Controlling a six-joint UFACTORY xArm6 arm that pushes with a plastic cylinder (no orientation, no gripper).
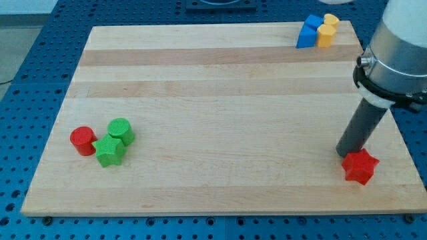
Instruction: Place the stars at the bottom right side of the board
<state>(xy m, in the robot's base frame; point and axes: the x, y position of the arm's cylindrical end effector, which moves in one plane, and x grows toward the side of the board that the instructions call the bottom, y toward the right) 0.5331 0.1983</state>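
A red star block [361, 167] lies near the board's bottom right corner. My tip [345, 154] rests on the board just left of and slightly above it, touching or almost touching it. A green star block [109, 151] lies at the bottom left, between a red cylinder [83, 141] on its left and a green cylinder [121, 131] just above and to its right. The three sit close together.
At the top right corner, two blue blocks [307, 31] and two yellow blocks [327, 31] stand bunched together. The wooden board [220, 100] lies on a blue perforated table. The arm's grey body [397, 47] hangs over the board's right edge.
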